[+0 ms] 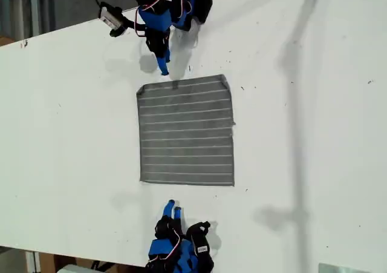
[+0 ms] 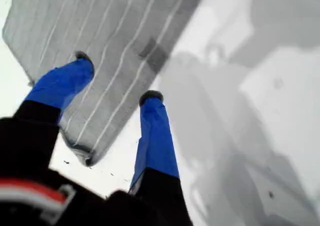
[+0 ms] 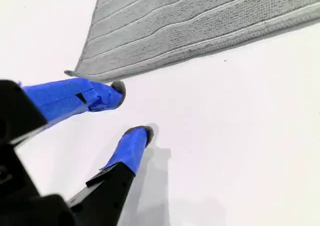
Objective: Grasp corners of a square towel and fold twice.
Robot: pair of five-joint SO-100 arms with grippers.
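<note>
The towel [image 1: 186,131] is spread flat on the desk [image 1: 314,140], not yet folded, between the two claws; its white stripes run parallel to the edge that each claw faces.

My first claw [image 1: 163,66] is held open with nothing gripped; it is the nearer of the two, with the towel's edge just ahead of its tips and the clipped corner [image 1: 141,91] a little to one side; whether the tips touch the cloth cannot be told.

My second claw [image 1: 173,208] is likewise parted and empty, over bare desk; the towel lies ahead of it and apart, with the nearest corner [image 3: 70,73] just beyond one finger [image 3: 107,93] in its wrist view.

The coming grasp is judged to turn on each claw being brought sideways onto its corner.

A small dark patch of shadow is seen near the towel's edge.
</note>
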